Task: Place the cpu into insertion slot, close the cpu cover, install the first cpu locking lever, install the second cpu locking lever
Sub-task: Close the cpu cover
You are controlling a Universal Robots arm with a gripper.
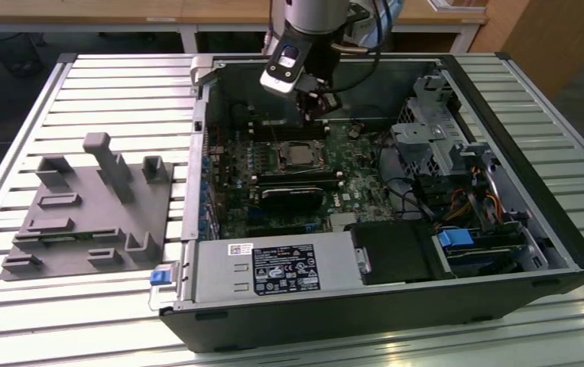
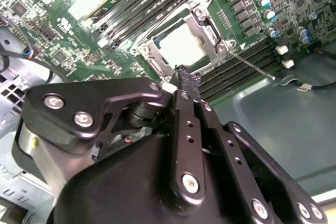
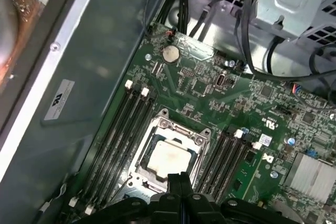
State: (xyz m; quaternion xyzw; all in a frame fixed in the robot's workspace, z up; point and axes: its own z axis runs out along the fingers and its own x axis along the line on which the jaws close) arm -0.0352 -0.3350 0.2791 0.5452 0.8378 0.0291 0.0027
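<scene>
While the chip (image 3: pixel 167 157) lies framed by the lowered cover (image 3: pixel 181 132), the hand (image 3: pixel 176 178) hovers close over it, fingers (image 3: pixel 172 186) pinched together, empty.

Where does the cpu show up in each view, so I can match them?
Exterior view: cpu, middle of the motherboard.
Second wrist view: cpu, just beyond the gripper, inside the cpu cover.
First wrist view: cpu, just beyond the gripper.
Shared landmark: black memory slots flanking it on both sides.
</scene>
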